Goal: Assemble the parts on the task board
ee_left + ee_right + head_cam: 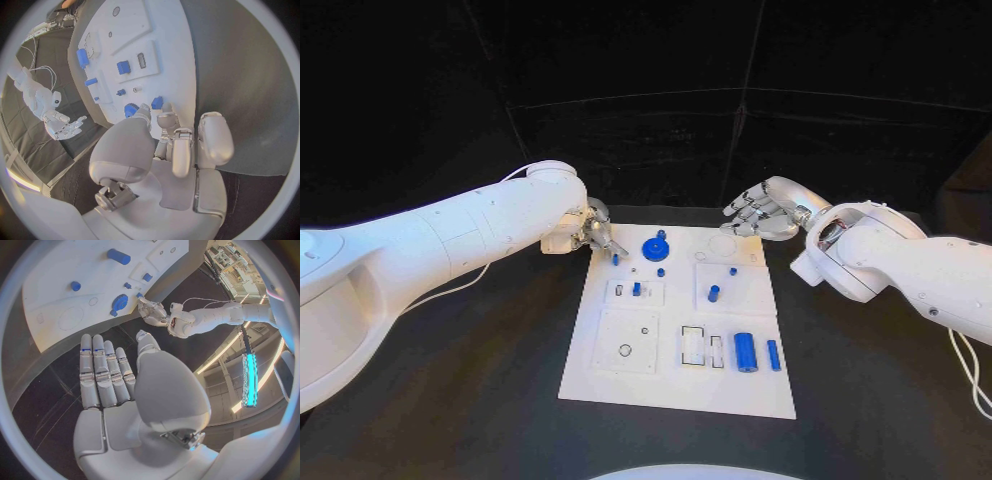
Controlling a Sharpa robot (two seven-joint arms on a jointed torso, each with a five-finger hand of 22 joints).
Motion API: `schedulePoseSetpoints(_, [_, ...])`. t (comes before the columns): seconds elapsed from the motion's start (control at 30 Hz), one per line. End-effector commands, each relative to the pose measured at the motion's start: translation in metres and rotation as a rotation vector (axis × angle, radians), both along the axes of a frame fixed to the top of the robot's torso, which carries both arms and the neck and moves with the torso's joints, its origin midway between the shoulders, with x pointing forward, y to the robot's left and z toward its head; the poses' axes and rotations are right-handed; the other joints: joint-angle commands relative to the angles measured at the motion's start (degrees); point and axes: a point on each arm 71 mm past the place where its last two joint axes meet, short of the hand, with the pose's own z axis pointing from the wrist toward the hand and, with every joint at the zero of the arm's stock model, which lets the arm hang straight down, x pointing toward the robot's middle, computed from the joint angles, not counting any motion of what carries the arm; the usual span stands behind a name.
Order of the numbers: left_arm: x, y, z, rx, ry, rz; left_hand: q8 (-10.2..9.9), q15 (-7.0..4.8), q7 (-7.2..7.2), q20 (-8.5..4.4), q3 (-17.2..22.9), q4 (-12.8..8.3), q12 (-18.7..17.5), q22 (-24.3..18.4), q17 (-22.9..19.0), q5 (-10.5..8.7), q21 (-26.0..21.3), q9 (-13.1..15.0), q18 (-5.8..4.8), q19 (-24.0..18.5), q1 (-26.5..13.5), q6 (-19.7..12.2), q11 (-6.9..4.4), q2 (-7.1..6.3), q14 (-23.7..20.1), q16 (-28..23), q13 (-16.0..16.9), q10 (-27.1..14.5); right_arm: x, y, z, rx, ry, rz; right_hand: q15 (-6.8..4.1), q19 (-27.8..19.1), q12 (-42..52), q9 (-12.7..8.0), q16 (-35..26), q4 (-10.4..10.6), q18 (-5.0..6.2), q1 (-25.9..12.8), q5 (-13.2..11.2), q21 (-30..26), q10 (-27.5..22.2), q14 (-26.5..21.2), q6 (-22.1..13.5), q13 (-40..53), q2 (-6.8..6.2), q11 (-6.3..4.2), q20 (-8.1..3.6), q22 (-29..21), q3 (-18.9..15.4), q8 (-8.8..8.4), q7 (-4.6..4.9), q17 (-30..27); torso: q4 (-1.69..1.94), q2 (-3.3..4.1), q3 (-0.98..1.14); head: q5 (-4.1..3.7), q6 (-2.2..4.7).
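The white task board lies in the middle of the black table. Several blue parts are on it: a round gear-like piece at the far end, a small upright peg near the far left edge, a thick cylinder and a thin bar at the near right. My left hand is at the board's far left corner. Its thumb and fingertips reach the peg beside the gear; whether they pinch it is unclear. My right hand hovers beyond the far right corner with straight fingers, holding nothing.
More small blue pieces stand in the board's middle sections, and rectangular slots sit near the front. Black table surrounds the board on both sides. A white cable trails under my left arm.
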Motion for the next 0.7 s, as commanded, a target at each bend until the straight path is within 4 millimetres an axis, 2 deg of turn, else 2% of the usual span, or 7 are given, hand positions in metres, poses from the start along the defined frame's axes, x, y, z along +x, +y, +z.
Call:
schedulePoseSetpoints(0.03, [-0.0002,-0.0018,0.0003,0.003,0.009,-0.016,0.33,-0.14,-0.06,-0.09,0.14,-0.52,0.26,0.08,15.09,-0.17,0.37,-0.10,-0.04,0.40,0.90,0.29,-0.09,0.30,5.95,0.18,0.05,0.36,0.0004,0.0010,0.0023,0.010,-0.012,0.001,0.18,0.44,0.32,-0.04,-0.07,-0.35,0.59,0.18,0.16,-0.35,-0.35,-0.39,-0.46,-0.10,0.44,0.00,-0.09,-0.05,0.15,0.24,1.63,-0.05,-0.01,0.02,-0.01,-0.04,-0.03])
schedulePoseSetpoints(0.33, [-0.0003,-0.0033,-0.0001,0.001,0.014,-0.023,0.40,-0.17,-0.09,-0.13,0.63,-1.20,0.23,0.15,15.09,-0.16,0.38,-0.24,-0.06,0.41,2.05,0.30,-0.13,1.18,5.95,0.18,-0.06,0.37,0.0005,0.0023,0.0021,0.010,-0.011,0.003,0.18,0.44,0.32,-0.04,-0.07,-0.35,0.59,0.18,0.16,-0.35,-0.35,-0.39,-0.46,-0.10,0.44,0.00,-0.09,-0.05,0.15,0.24,1.63,-0.05,-0.02,0.01,0.01,-0.03,-0.12])
schedulePoseSetpoints(0.5, [0.0002,-0.0041,0.0001,0.000,0.008,-0.019,0.40,-0.22,-0.13,-0.19,2.05,-3.02,0.15,0.25,15.09,-0.15,0.40,-0.46,-0.06,0.41,4.54,0.15,-0.19,2.09,5.95,0.18,-0.19,0.33,0.0006,0.0025,0.0021,0.010,-0.010,0.004,0.19,0.45,0.34,-0.04,-0.08,-0.35,0.59,0.20,0.25,-0.40,-0.38,-0.41,-0.47,-0.10,0.47,0.01,-0.09,-0.09,0.15,0.27,1.63,-0.10,0.00,0.01,0.00,-0.02,-0.17])
schedulePoseSetpoints(0.7, [0.0003,-0.0063,0.0000,-0.004,0.003,-0.021,0.35,-0.27,-0.20,-0.22,3.03,-4.09,0.12,0.36,15.09,-0.14,0.44,-0.65,-0.08,0.42,5.81,0.08,-0.24,2.59,5.95,0.18,-0.24,0.32,0.0007,0.0030,0.0020,0.010,-0.010,0.005,0.19,0.45,0.34,-0.04,-0.08,-0.35,0.59,0.20,0.26,-0.41,-0.39,-0.41,-0.47,-0.10,0.47,0.01,-0.09,-0.10,0.16,0.28,1.63,-0.11,0.01,-0.03,0.00,0.02,-0.22])
